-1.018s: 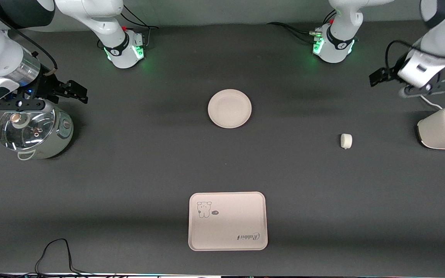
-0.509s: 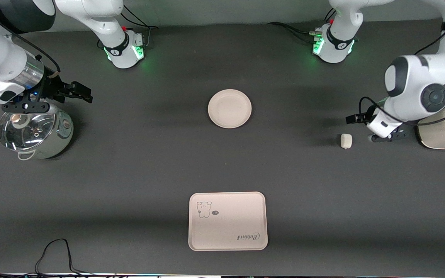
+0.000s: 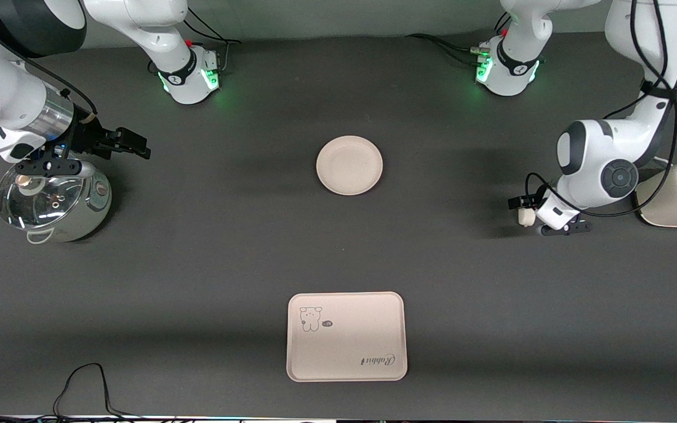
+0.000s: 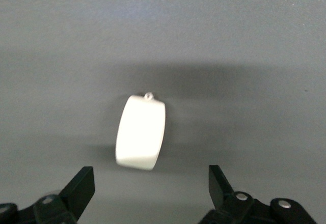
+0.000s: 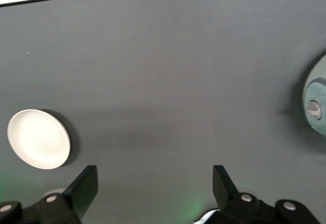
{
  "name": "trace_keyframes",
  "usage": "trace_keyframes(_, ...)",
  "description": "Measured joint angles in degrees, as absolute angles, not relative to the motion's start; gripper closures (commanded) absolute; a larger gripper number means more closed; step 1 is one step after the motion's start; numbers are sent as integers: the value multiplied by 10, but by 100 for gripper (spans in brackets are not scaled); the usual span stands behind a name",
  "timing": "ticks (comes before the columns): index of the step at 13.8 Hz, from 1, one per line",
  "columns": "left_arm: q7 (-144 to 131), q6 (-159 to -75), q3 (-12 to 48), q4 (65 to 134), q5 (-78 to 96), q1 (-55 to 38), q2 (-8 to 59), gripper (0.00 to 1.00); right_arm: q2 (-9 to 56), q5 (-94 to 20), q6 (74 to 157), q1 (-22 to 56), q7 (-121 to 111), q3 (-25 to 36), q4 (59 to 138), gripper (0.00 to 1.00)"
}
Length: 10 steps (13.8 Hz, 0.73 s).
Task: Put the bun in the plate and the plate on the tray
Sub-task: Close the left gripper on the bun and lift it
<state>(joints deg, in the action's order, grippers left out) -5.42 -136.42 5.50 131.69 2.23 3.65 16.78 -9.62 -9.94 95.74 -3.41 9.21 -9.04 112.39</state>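
The small white bun (image 3: pixel 525 217) lies on the dark table toward the left arm's end. In the left wrist view the bun (image 4: pixel 141 132) lies just ahead of the gap between the fingers. My left gripper (image 3: pixel 536 217) is low beside the bun, open and empty (image 4: pixel 150 175). The round cream plate (image 3: pixel 349 165) sits empty mid-table and also shows in the right wrist view (image 5: pixel 38 138). The rectangular tray (image 3: pixel 346 336) with the bear drawing lies nearer to the camera than the plate. My right gripper (image 3: pixel 134 145) hovers open (image 5: pixel 154 175) by the pot.
A pot with a glass lid (image 3: pixel 50 197) stands at the right arm's end, under that arm's wrist. A white toaster (image 3: pixel 676 197) stands at the left arm's end, close to the left arm. A black cable (image 3: pixel 86 388) lies at the table's front edge.
The left arm has swung down from beside the toaster to the bun, its open gripper now at the bun. The right gripper has drifted slightly toward the table's middle.
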Motion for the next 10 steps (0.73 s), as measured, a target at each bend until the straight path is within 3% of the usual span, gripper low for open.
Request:
trace_keyframes(7, 1, -1382, 54, 1316, 21, 32, 188, 4, -97, -103, 962, -34, 92, -90, 1126, 0)
trace_keyframes(10, 36, -1388, 50, 1316, 20, 33, 188, 13, -97, -103, 969, -34, 92, -90, 1128, 0)
